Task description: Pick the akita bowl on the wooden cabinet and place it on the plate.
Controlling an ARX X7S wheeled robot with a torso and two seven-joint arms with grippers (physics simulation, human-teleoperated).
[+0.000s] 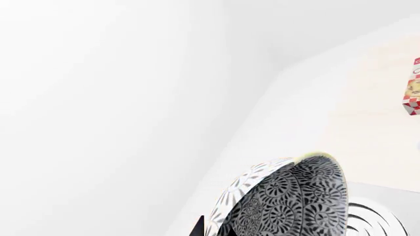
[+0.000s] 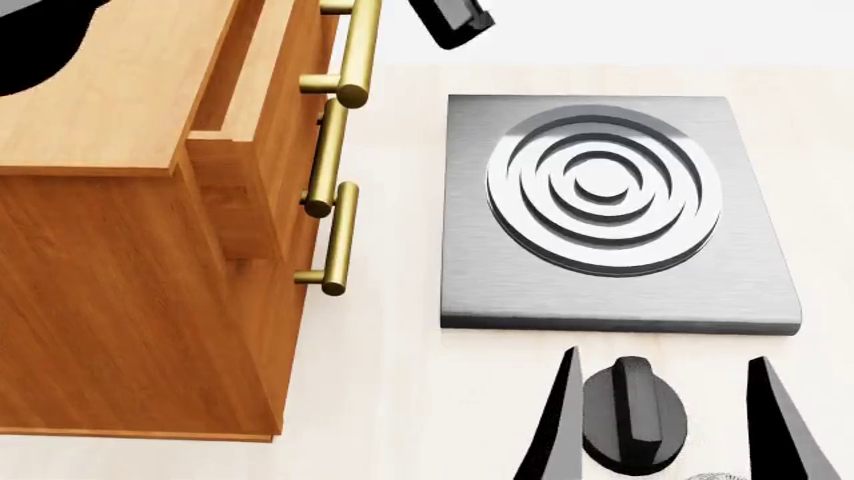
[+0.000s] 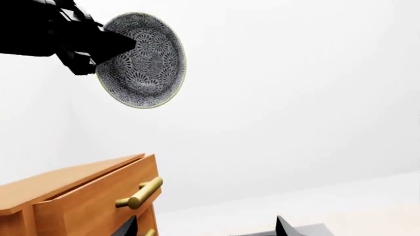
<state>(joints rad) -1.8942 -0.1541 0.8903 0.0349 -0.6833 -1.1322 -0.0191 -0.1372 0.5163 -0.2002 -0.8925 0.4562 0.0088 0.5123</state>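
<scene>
Bowl: the akita bowl [image 3: 143,60], round, covered in a fine grey floral speckle with a pale yellowish rim, is held aloft in the left gripper [image 3: 115,44], whose dark fingertips are clamped on its rim. In the right wrist view it hangs high above the wooden cabinet [image 3: 78,196], tilted so that its patterned face is turned toward the camera, clear of every surface. In the left wrist view the same bowl [image 1: 288,196] fills the near part of the picture against a white wall, with one dark fingertip [image 1: 196,228] beside its rim.

Cabinet: orange-brown wood grain, flat top, stacked drawers with brass bar handles [image 2: 340,150]; it stands at the left edge of the pale worktop [image 2: 400,380]. The top drawer [image 2: 247,130] stands slightly out from the front.

Stove: dark grey square slab [image 2: 614,210] with a concentric ring burner, lying flat on the worktop just beside the cabinet front, apart from it.

Right gripper [image 2: 667,420]: two black fingers spread wide apart, nothing between them, low over the near edge of the worktop in front of the stove.

Box: small red-and-white chequered carton [image 1: 412,86], far off at the picture's edge in the left wrist view.
</scene>
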